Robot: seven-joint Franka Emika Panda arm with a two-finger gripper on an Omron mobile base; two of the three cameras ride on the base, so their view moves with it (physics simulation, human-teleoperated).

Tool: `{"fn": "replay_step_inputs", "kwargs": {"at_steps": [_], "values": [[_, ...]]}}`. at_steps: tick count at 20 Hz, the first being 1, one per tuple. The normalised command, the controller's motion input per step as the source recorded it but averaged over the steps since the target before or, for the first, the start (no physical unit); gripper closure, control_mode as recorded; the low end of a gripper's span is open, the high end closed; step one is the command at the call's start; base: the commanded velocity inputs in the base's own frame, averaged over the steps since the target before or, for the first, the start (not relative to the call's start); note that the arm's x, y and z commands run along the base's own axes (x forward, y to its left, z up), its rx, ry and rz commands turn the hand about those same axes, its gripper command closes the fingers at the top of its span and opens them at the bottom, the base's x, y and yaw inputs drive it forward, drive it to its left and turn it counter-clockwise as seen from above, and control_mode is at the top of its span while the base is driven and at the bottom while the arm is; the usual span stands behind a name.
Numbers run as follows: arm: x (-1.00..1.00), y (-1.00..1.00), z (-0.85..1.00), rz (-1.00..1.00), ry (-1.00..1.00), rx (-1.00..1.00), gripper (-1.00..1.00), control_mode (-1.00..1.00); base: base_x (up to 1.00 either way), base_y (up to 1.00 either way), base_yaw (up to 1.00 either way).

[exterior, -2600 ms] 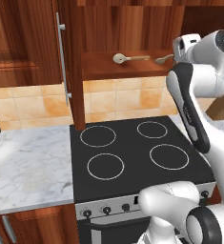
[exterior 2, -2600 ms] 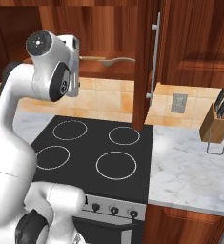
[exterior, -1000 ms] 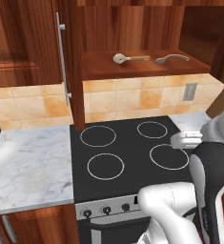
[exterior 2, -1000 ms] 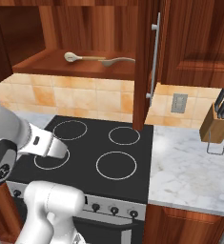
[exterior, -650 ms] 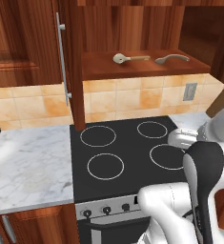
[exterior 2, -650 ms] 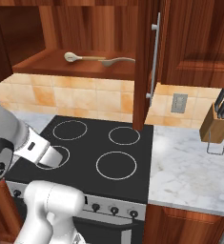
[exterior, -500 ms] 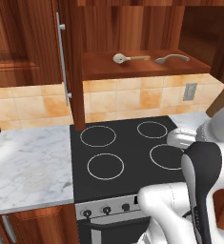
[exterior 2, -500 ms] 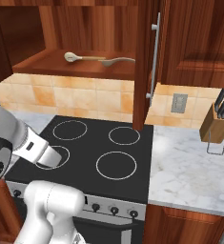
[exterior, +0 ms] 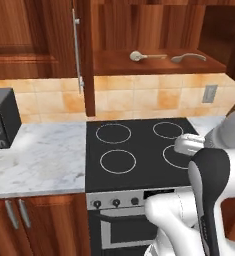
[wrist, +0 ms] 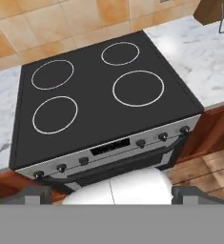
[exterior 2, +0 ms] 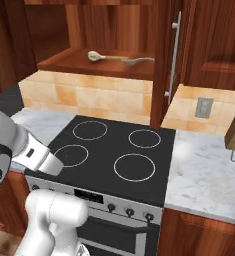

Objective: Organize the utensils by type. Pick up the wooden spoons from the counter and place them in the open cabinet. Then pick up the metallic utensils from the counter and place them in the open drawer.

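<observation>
Reddish-brown wall cabinetry faces you, with the cabinet (exterior: 154, 62) open and its door (exterior 2: 171, 55) standing edge-on. Both wooden spoons (exterior: 145, 56) (exterior 2: 105, 56) lie on its shelf, apart from each other and back from the front lip. Below, your black stovetop (wrist: 104, 95) lies bare between marble tabletop (exterior: 39, 160) stretches on either side. Your pincer hangs over the stove's front edge, spread fully wide and holding nothing.
</observation>
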Motion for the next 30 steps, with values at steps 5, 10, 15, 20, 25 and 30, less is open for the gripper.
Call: {"fn": "replay_step_inputs", "kwargs": {"at_steps": [5,10,15,20,25,30], "values": [[0.00,0.00,0.00,0.00,0.00,0.00,-1.00,1.00,-0.47,-0.01,0.96],[0.00,0.00,0.00,0.00,0.00,0.00,-1.00,1.00,-0.23,-0.01,1.00],[0.00,0.00,0.00,0.00,0.00,0.00,-1.00,1.00,-0.18,0.00,1.00],[0.00,0.00,0.00,0.00,0.00,0.00,-1.00,1.00,-0.09,0.00,1.00],[0.00,0.00,0.00,0.00,0.00,0.00,-1.00,1.00,-0.06,0.00,1.00],[0.00,0.00,0.00,0.00,0.00,0.00,-1.00,1.00,-0.02,0.00,1.00]]}}
